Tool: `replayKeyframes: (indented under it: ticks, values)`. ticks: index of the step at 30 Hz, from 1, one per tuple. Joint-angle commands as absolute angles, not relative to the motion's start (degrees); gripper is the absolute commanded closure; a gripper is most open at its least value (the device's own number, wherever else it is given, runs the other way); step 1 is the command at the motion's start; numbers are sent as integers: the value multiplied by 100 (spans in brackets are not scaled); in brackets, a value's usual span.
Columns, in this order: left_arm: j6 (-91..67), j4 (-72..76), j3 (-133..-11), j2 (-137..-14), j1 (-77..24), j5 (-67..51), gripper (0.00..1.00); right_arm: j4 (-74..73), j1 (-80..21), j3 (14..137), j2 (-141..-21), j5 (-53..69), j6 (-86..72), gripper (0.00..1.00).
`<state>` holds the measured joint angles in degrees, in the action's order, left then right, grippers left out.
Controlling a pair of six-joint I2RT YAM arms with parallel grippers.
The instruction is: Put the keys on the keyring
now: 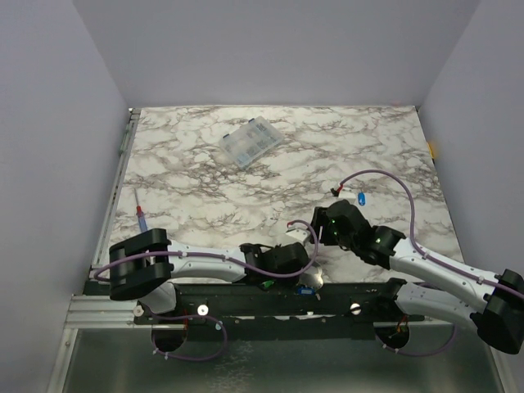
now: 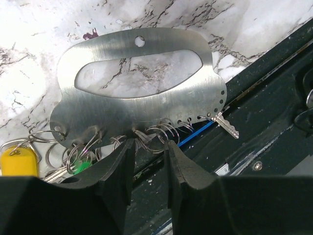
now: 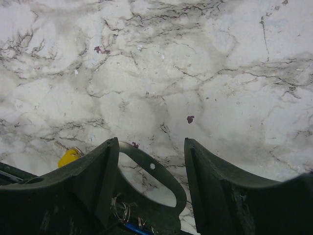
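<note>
The keyring (image 2: 142,110) is a brushed metal plate with an oval cut-out, lying at the table's near edge (image 1: 316,276). Wire rings line its lower edge. A yellow key (image 2: 19,161), a green key (image 2: 81,166) and a plain metal key (image 2: 226,126) hang from them. My left gripper (image 2: 149,147) is open a little, its fingertips right at that ringed edge with nothing clamped between them. My right gripper (image 3: 151,144) stands wide open just above the keyring (image 3: 168,181), with the yellow key (image 3: 68,156) to its left. A loose blue key (image 1: 361,199) lies on the table behind the right arm.
A clear compartment box (image 1: 252,142) sits at the back centre. A red-and-blue screwdriver (image 1: 141,217) lies at the left edge. The black base rail (image 2: 274,98) runs directly under the keyring's near side. Grey walls enclose the marble table (image 1: 205,188).
</note>
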<state>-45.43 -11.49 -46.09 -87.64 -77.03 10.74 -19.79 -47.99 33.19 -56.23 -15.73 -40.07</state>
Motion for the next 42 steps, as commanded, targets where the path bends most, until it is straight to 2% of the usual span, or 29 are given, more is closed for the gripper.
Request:
replayKeyframes:
  ticks: [1,18,39,42]
  values:
    - [-4614,-1111,-4770,-8895,-7777,1119,65,-1982,-4790,3244,-5540,-1573,-4040,37]
    - [-4521,-1134,-4819,-9046,-7808,1383,66,-1947,-4790,3252,-5545,-1494,-3988,37]
    - [-4166,-1070,-5013,-9016,-7864,1634,100,-1934,-4789,3302,-5554,-1466,-3882,40]
    - [-3976,-1078,-4995,-8829,-7861,1627,100,-1917,-4790,3326,-5527,-1448,-3812,41]
